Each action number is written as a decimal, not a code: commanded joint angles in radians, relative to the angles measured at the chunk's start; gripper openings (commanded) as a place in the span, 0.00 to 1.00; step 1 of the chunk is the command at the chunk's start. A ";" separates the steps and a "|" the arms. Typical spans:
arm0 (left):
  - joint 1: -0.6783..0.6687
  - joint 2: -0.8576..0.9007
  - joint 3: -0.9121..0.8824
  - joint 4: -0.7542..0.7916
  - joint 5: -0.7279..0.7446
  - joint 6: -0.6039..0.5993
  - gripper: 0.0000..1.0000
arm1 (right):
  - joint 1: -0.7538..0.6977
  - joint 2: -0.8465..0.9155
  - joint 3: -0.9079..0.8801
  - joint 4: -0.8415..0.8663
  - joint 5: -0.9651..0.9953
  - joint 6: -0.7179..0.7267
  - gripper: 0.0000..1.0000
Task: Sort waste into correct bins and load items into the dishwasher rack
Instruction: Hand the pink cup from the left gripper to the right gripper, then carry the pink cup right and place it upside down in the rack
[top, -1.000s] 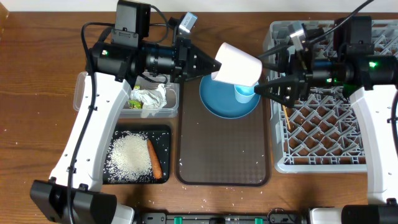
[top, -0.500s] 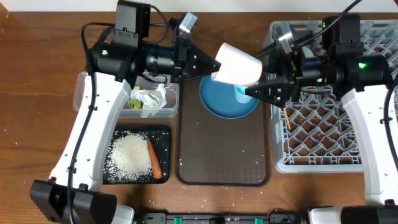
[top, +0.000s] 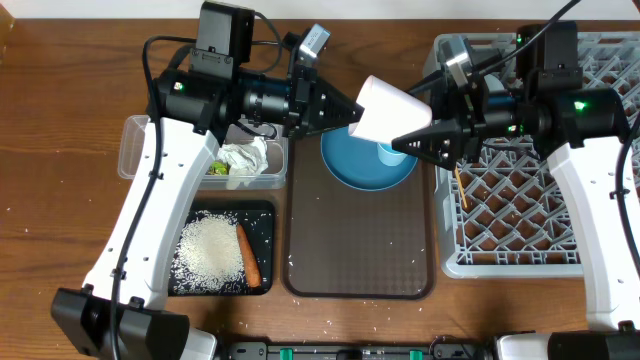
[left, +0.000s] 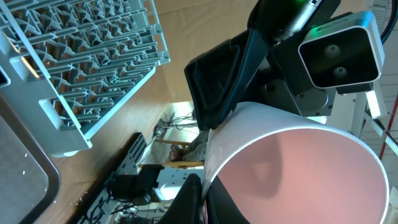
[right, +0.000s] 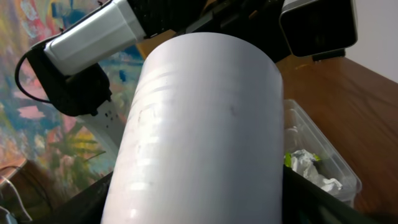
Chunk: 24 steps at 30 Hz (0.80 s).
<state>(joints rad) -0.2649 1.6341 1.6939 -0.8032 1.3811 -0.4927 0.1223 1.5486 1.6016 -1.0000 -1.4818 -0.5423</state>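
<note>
Two pincers meet overhead at the white cup (top: 388, 108), tilted in air above the blue plate (top: 348, 165). The left pincer (top: 350, 112) is clamped on its rim, the right pincer (top: 402, 143) is alongside, and the dishwasher rack (top: 520, 200) lies free just beyond.

Left wrist: a thin, light, probably slick wall.

Right wrist: the cup fills the view; I cannot tell whether the right pincer presses it.

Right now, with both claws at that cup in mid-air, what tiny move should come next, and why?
Probably the right claw should squeeze shut on the white cup. The left claw pinches its rim above the blue plate. The right claw flanks its wall, but I cannot tell whether it grips. The grey rack lies on the right arm's side.
</note>
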 joint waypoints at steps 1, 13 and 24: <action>-0.005 0.006 0.007 0.005 0.024 0.021 0.06 | 0.016 -0.013 0.008 0.002 -0.019 -0.013 0.71; -0.005 0.006 0.005 -0.005 0.021 0.029 0.06 | 0.014 -0.013 0.008 0.048 -0.019 -0.013 0.45; -0.007 0.006 -0.002 -0.101 -0.075 0.090 0.06 | 0.014 -0.013 0.008 0.121 -0.019 0.056 0.43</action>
<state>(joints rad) -0.2626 1.6341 1.6943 -0.8692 1.3655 -0.4358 0.1230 1.5486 1.6012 -0.9115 -1.4807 -0.5095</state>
